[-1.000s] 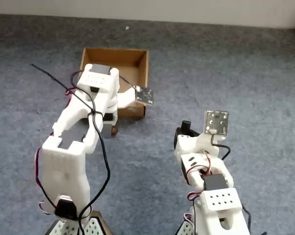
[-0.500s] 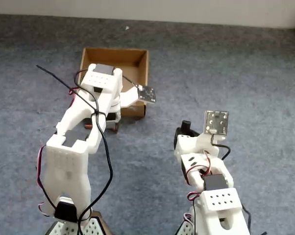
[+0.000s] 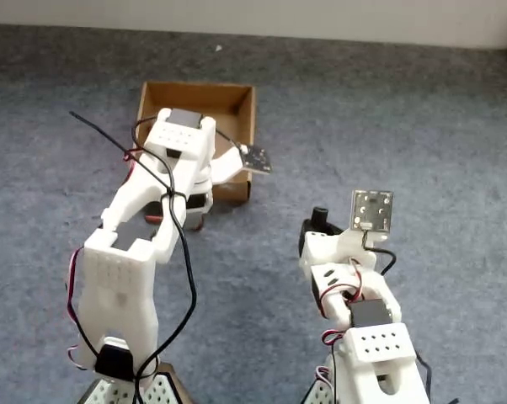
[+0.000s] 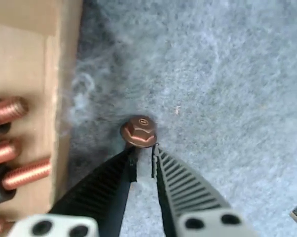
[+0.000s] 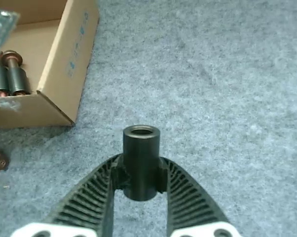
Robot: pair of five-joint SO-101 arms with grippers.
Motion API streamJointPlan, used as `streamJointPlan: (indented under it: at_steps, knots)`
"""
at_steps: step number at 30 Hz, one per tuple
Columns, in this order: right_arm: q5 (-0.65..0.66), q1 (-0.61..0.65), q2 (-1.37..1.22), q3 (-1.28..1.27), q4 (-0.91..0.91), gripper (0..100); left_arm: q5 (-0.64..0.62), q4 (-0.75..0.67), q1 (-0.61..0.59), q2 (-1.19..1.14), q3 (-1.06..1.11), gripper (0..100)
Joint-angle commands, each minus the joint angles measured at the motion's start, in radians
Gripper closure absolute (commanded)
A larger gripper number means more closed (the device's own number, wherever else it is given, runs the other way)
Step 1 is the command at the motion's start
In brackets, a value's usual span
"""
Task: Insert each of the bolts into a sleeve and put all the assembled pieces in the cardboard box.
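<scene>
You are most of the way through, as far as I can judge. Several assembled pieces (image 4: 20, 173) already lie in the cardboard box (image 4: 64, 59), with copper threaded ends poking out of dark sleeves. One pair looks left to join.

Your left fingers (image 4: 180, 182) are nearly pressed together and close by the bolt's hex head, with only carpet between them. They sit low over the grey carpeted surface (image 4: 227, 74), just beside the box's outer wall. Your right fingers (image 5: 89, 197) clamp the black sleeve (image 5: 141, 148) upright with its open bore facing up, well apart from the box and the bolt.

What remains for you is to bring bolt and sleeve together, seat the shank in the bore, and drop that piece in the box. I cannot tell whether other loose bolts lie hidden under the left arm (image 3: 123, 269).
</scene>
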State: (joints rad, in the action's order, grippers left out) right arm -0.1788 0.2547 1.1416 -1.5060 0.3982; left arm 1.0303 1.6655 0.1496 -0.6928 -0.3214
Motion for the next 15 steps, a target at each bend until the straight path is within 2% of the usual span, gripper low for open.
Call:
streamJointPlan:
  at_steps: [1, 12, 15]
  knots:
    - [-0.003, -0.010, 0.024, 0.019, -0.022, 99.5, -0.009, 0.015, 0.018, -0.010, 0.001, 90]
    - [-0.003, -0.010, 0.024, 0.019, -0.022, 99.5, -0.018, 0.015, 0.025, -0.093, -0.035, 90]
    - [-0.002, -0.010, 0.024, 0.019, -0.022, 99.5, -0.124, 0.005, 0.025, -0.097, -0.062, 90]
